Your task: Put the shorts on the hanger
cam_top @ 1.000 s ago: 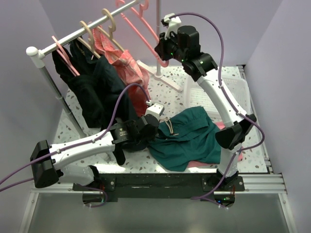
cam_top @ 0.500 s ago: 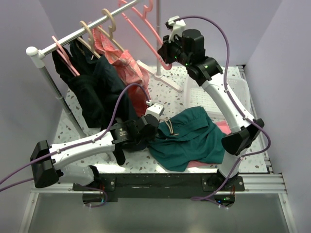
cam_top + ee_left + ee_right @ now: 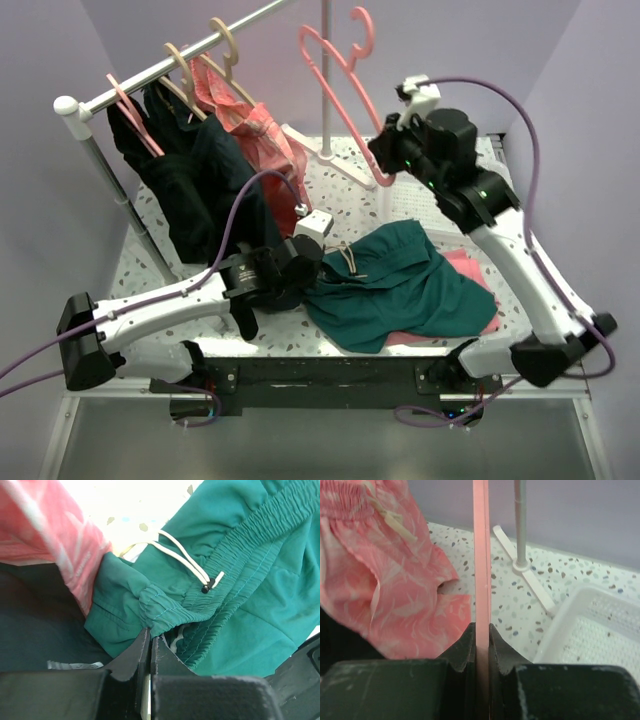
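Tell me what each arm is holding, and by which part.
The left jaws pinch the teal shorts at the waistband edge; the right jaws clamp the pink hanger on a straight bar of its frame.

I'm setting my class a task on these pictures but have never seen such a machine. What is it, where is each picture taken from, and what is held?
These are two robot arms bolted at the near edge of a speckled table. The wide picture looks down from above and behind them; the other two come from a camera on each wrist. Teal shorts lie on the table, partly over a pink cloth. The left pincer is shut on their waistband. The right pincer is shut on a pink hanger, held in the air. Behind stand a clothes rail with hung garments and a white basket.
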